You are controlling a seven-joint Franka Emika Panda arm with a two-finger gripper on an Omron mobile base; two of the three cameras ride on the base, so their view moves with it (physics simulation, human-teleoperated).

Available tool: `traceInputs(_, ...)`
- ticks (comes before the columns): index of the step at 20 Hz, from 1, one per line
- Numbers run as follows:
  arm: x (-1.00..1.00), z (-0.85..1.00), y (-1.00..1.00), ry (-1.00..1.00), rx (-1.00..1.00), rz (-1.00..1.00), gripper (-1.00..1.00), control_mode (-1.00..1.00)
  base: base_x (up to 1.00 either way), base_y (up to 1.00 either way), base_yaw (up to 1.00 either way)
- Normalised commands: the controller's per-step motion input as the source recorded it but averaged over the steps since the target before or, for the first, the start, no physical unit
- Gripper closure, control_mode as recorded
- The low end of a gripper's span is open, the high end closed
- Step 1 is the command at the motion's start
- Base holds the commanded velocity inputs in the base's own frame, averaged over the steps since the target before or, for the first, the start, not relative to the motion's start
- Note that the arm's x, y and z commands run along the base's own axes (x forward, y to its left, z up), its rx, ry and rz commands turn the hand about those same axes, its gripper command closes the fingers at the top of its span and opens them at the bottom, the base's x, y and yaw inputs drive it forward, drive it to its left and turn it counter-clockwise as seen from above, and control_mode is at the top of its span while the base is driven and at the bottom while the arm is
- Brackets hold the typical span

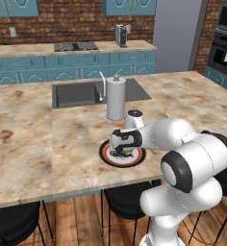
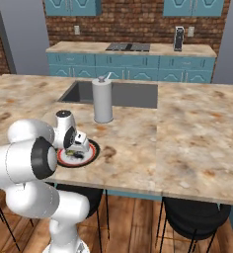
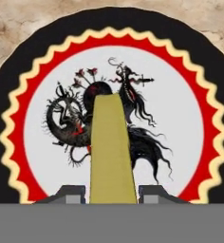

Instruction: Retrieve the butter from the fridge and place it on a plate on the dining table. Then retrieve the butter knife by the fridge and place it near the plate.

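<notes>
Two claw [image 3: 112, 194] fingertips flank the butter [image 3: 111, 152] over the plate [image 3: 190, 118].

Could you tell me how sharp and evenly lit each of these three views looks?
Left base view: soft, flat light, a faint shadow under the plate. Right base view: equally soft, no glare on the dining table. Hand view: crisp plate pattern, the butter foreshortened between the pincer fingertips.

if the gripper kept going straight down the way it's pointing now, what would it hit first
Most likely the round black-rimmed plate, at its white centre: the gripper points straight at it with the yellow-olive butter stick between its fingers. How close the butter is to the plate is unclear.
</notes>
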Motion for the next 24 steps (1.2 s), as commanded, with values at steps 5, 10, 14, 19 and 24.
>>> traceInputs(5,-0.1,0.34,0.0,0.0,0.0,0.0,-1.0,-1.0,0.0,0.0,0.0)
traceInputs(10,-0.61,1.0,0.0,-0.06,0.0,0.0,-1.0,-1.0,0.0,0.0,0.0)
traceInputs(14,-0.8,1.0,-0.2,-0.08,0.0,-0.01,-1.0,-1.0,0.0,0.0,0.0)
traceInputs(19,-0.83,1.0,-0.39,-0.06,0.0,-0.01,-1.0,-1.0,0.0,0.0,0.0)
traceInputs(24,-0.84,1.0,-0.49,-0.04,0.0,0.0,-1.0,-1.0,0.0,0.0,0.0)
